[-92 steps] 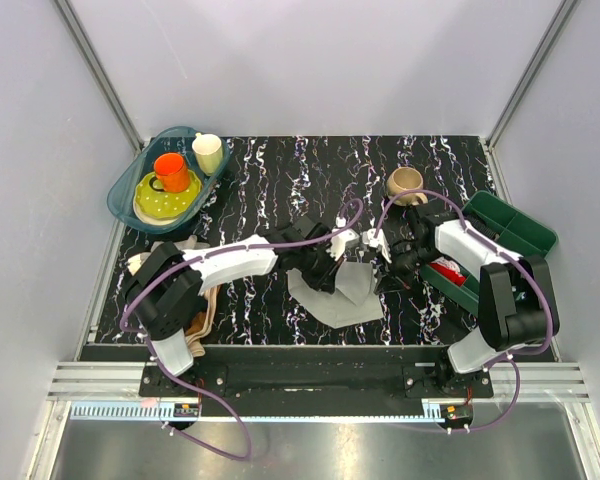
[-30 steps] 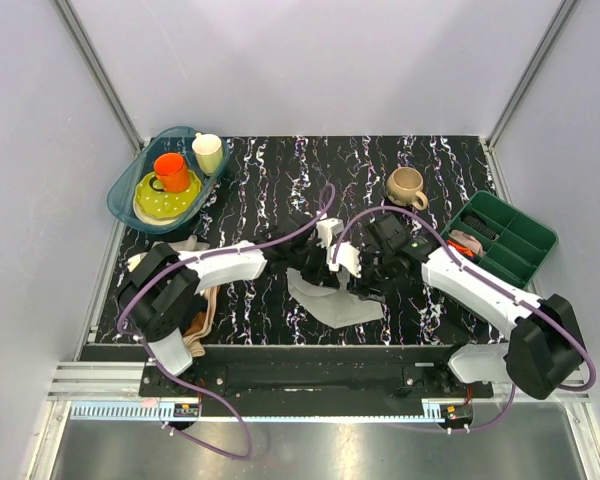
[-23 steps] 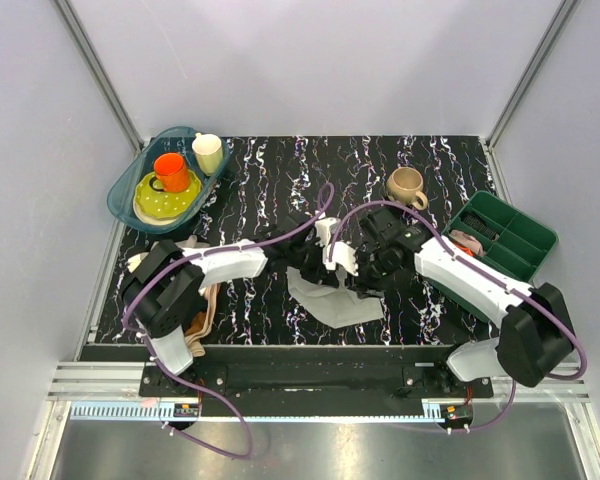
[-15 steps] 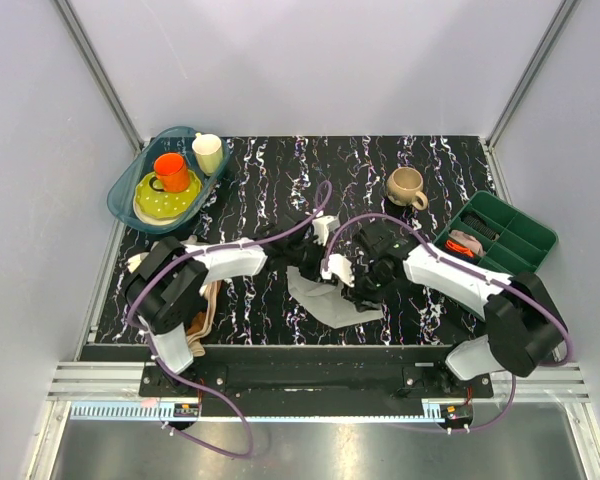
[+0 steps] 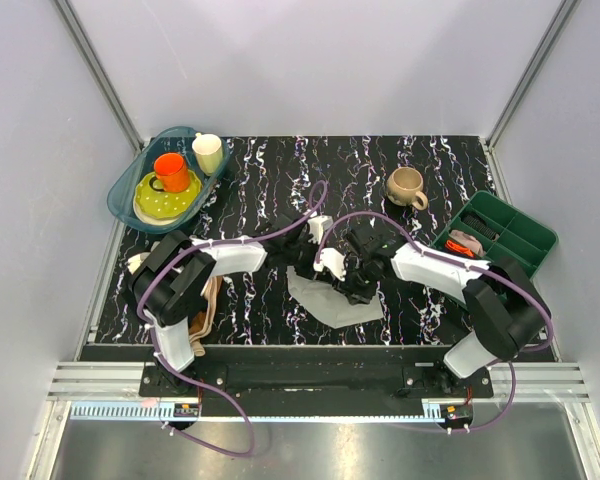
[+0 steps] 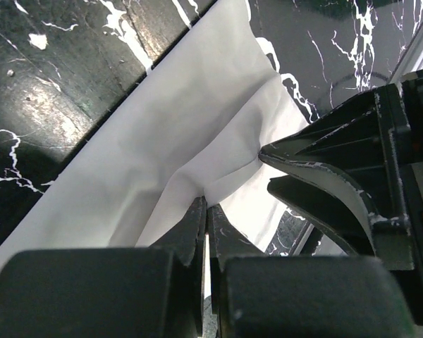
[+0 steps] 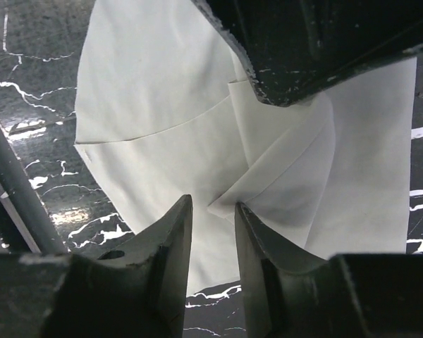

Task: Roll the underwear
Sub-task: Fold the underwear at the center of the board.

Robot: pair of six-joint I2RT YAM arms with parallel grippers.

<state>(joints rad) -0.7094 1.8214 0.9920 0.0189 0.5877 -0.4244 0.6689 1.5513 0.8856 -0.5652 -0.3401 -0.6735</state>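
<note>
The underwear (image 5: pixel 342 306), a plain light grey piece of thin soft fabric, lies a little right of the middle of the black, white-veined worktop (image 5: pixel 280 170), toward its near edge. It is mostly flat, with a pointed flap folded over on top. Only a short strip of bare surface separates its near edge from the front of the worktop. The left tool (image 6: pixel 206 205) has its fingers pressed together on a raised fold at the cloth's far side. The right tool (image 7: pixel 211 210) hangs low over the fabric with its fingers narrowly apart; the tip of the folded flap points into that gap and is not clamped. The two tools stand almost tip to tip. Bare worktop stretches behind the cloth to the far edge and to its left. The rounded beige ceramic mug (image 5: pixel 407 186) stands well apart at the far right. The dark green compartment tray (image 5: pixel 515 245) sits at the right edge, and the teal plastic basin (image 5: pixel 125 195) of crockery is in the far left corner. The crumpled tan-beige cloth (image 5: pixel 206 305) lies by the left arm, clear of the underwear. About three seconds earlier the right tool stood to the right of the underwear, close to the green tray. It has since swung in leftward to meet the left tool, while the underwear has kept its place.
</note>
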